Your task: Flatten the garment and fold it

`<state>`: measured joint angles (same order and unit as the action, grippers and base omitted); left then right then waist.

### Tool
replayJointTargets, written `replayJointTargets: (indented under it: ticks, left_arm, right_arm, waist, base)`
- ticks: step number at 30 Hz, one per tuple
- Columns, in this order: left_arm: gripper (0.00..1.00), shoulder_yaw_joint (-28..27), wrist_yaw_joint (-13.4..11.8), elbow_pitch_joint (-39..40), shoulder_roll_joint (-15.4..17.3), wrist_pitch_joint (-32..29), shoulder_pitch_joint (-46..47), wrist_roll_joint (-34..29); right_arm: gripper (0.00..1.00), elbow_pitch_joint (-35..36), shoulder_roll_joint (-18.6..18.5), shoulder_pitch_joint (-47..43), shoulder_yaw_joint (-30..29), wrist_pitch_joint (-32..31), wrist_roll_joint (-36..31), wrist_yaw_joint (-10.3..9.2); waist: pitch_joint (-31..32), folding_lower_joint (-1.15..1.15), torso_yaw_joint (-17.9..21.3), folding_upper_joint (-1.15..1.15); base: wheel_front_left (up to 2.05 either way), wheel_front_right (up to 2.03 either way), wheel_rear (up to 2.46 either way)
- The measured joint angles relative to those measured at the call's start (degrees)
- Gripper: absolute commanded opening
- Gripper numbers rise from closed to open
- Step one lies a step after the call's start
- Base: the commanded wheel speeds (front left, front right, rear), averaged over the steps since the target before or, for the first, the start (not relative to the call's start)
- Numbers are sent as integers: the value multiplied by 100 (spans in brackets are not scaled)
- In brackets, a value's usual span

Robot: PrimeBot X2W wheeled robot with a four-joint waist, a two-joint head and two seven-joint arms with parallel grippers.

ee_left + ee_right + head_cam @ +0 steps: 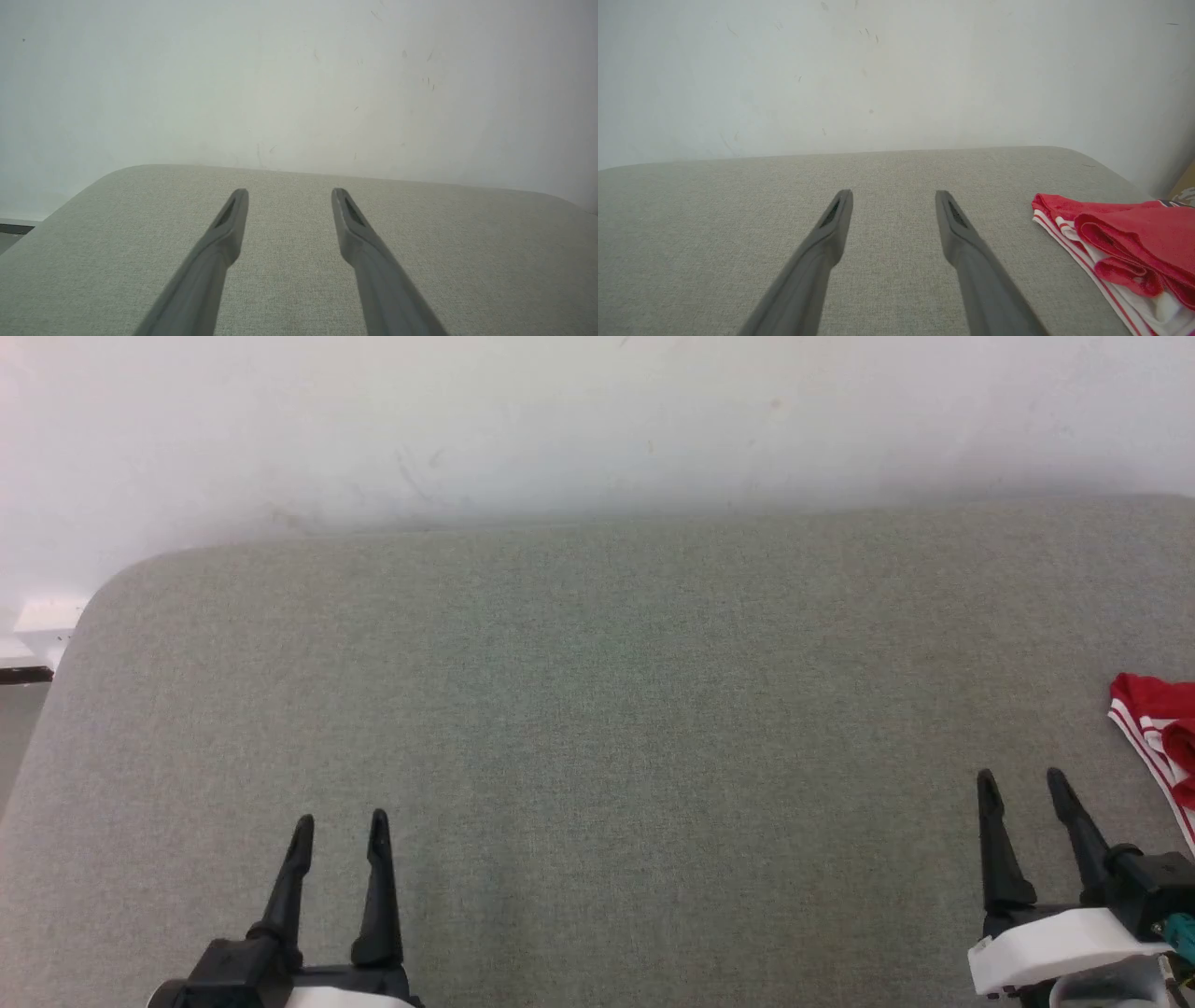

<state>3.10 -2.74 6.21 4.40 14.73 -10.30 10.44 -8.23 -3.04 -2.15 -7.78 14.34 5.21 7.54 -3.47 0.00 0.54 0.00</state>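
My left tool hangs over the near left part of the grey fabric-covered counter with rounded corners. Its two long dark fingers stand moderately apart, and in the left wrist view bare counter fabric shows between them. My right tool hangs over the near right part of the counter, likewise parted to a moderate width, gripping nothing.

The red jersey-style garment with white fabric and white-and-red striped trim lies folded in layers on the counter at its far right side, cut off by the edge of the head view. It is near my right tool, to that tool's right, and apart from it. My left tool is well apart from it.

A scuffed white wall stands directly behind the counter.
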Motion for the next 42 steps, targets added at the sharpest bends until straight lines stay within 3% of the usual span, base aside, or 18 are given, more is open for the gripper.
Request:
replayJointTargets:
  ticks: [42]
  left_arm:
    - [0,-58,26,-157,-29,-415,164,-207]
  right_arm:
    - [0,191,-4,7,212,-393,-123,0]
  waist:
    - [97,1,-14,0]
  base:
    - [0,0,0]
